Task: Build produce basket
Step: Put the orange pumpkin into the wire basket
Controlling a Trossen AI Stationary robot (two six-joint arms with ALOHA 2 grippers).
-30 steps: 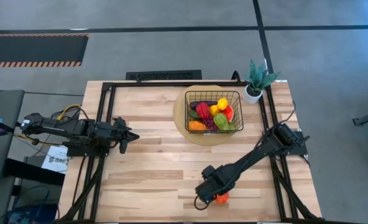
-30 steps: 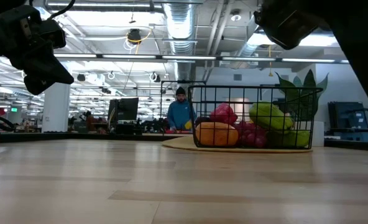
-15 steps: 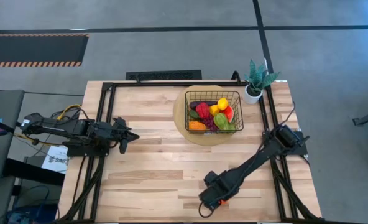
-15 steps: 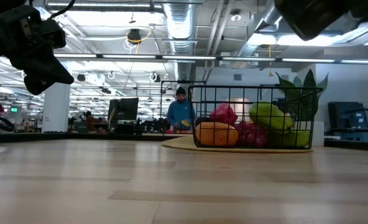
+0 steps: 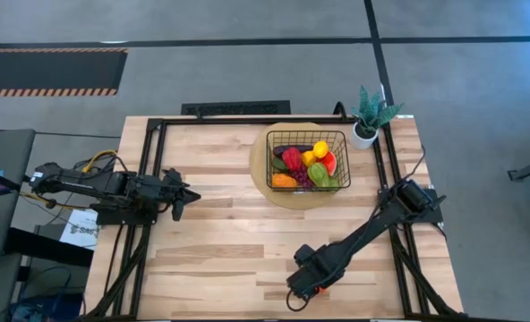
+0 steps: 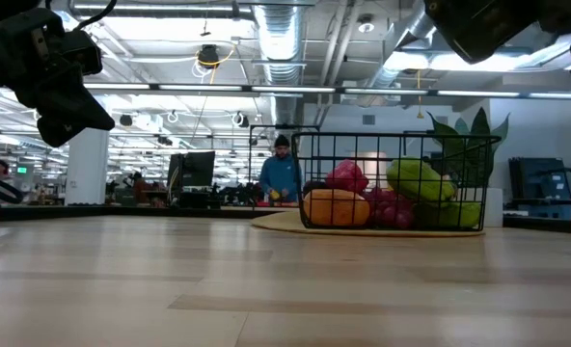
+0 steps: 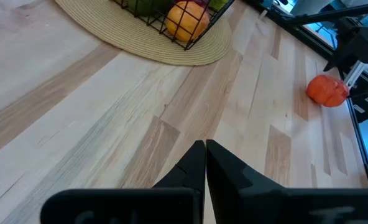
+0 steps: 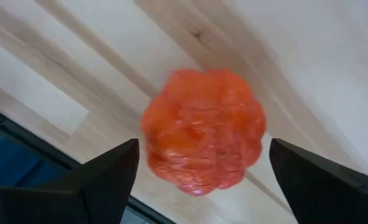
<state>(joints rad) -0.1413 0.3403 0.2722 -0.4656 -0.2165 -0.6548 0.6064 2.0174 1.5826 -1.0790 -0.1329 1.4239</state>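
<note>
The bench (image 5: 220,233) is pale, straight-grained wooden planking inside a black metal frame. Toward its far side a round, woven straw mat (image 5: 258,170) lies flat, carrying the basket (image 5: 308,136), a square black wire grid with flared sides. The basket holds glossy moulded produce: a yellow lemon (image 5: 320,148), a red fruit (image 5: 292,158), a green avocado (image 5: 318,173) and an orange piece (image 5: 284,180) against its near wall. A small potted plant (image 5: 370,114) with spiky leaves stands just beside the basket's far right corner. The left tool (image 5: 181,199) hovers at the bench's left, its dark tapered fingers (image 7: 224,163) pressed together, holding nothing. At the near edge, the right tool (image 8: 199,163) stands with fingers apart, straddling a lumpy, ribbed orange-red pepper (image 8: 202,129) resting on the wood.
</note>
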